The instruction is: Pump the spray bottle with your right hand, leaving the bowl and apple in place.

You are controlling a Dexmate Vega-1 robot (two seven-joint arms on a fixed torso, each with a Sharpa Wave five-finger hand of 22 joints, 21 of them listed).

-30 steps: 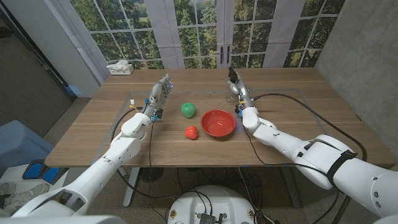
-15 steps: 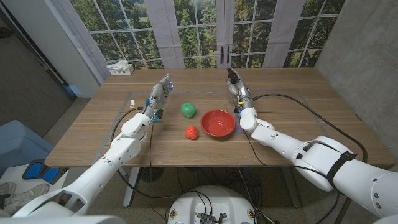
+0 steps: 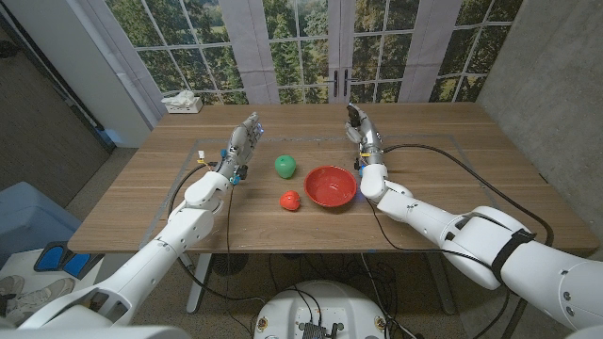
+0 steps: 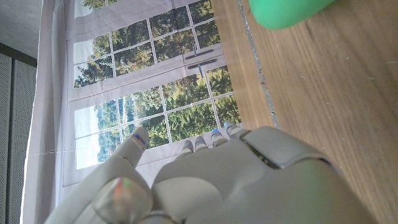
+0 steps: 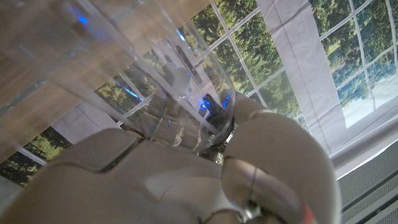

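Item: clear plastic spray bottle (image 5: 155,81), far side of wooden desk (image 3: 443,202) behind red bowl (image 3: 330,185), gripped by your right hand (image 3: 364,141) for pumping; left hand (image 3: 240,146) holds nothing, fingers extended, apart from green apple (image 3: 285,166).

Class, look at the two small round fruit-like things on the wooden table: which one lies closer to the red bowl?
The small red round one: it lies just beside the red bowl. The green round one sits farther back.

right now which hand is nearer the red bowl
Right. The right hand is just behind the red bowl, gripping the clear spray bottle; the left hand stands across the table, beyond the green apple.
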